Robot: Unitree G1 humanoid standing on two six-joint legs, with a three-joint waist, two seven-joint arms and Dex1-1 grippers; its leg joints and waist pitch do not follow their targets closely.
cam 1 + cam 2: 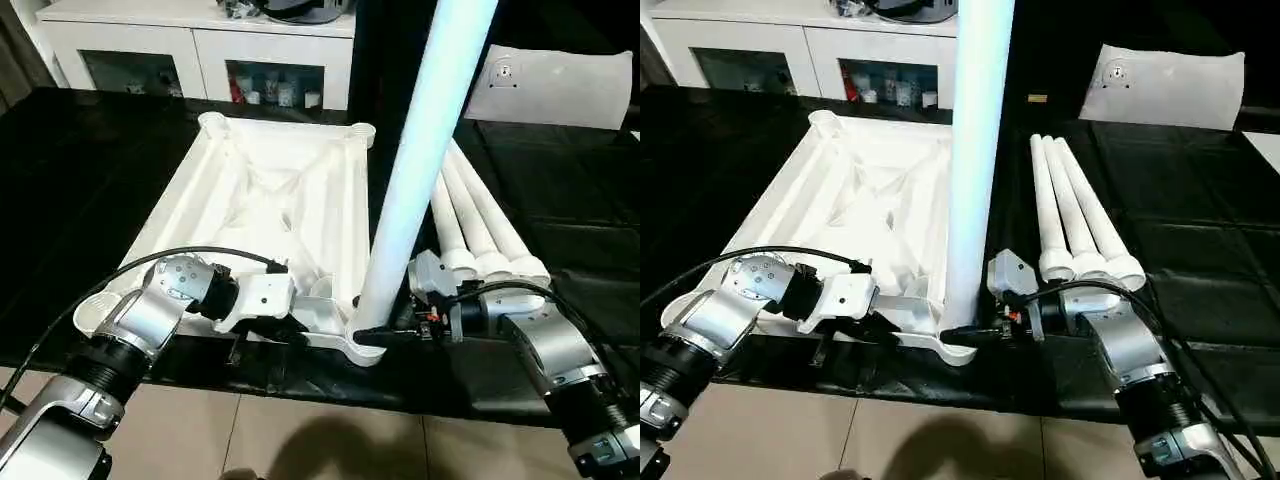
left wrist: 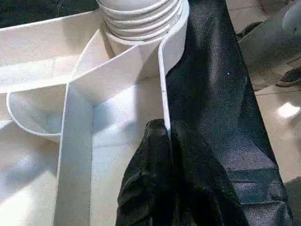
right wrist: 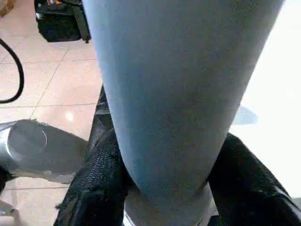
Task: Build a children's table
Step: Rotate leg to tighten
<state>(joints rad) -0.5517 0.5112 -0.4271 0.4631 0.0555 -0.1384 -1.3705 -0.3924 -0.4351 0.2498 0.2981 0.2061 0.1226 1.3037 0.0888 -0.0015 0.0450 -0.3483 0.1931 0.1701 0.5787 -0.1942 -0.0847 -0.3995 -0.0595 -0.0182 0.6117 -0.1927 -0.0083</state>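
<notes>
The children's table top [image 1: 270, 190] lies upside down on the black table, ribbed underside up. One white leg [image 1: 420, 150] stands upright in the top's near right corner socket [image 1: 365, 345]. My right gripper [image 1: 388, 335] holds the base of this leg, and its black fingers [image 3: 101, 174] press against both sides of the tube. My left gripper [image 2: 169, 136] is shut on the thin near rim wall [image 2: 162, 80] of the top, just left of that socket. Three more legs [image 1: 470, 215] lie side by side on the right.
A flat white panel [image 1: 560, 85] with a small round mark lies at the back right. A white cabinet [image 1: 200, 40] stands behind the table. The black table's front edge [image 1: 300, 385] runs just below my grippers, with tiled floor [image 1: 300, 440] beyond it.
</notes>
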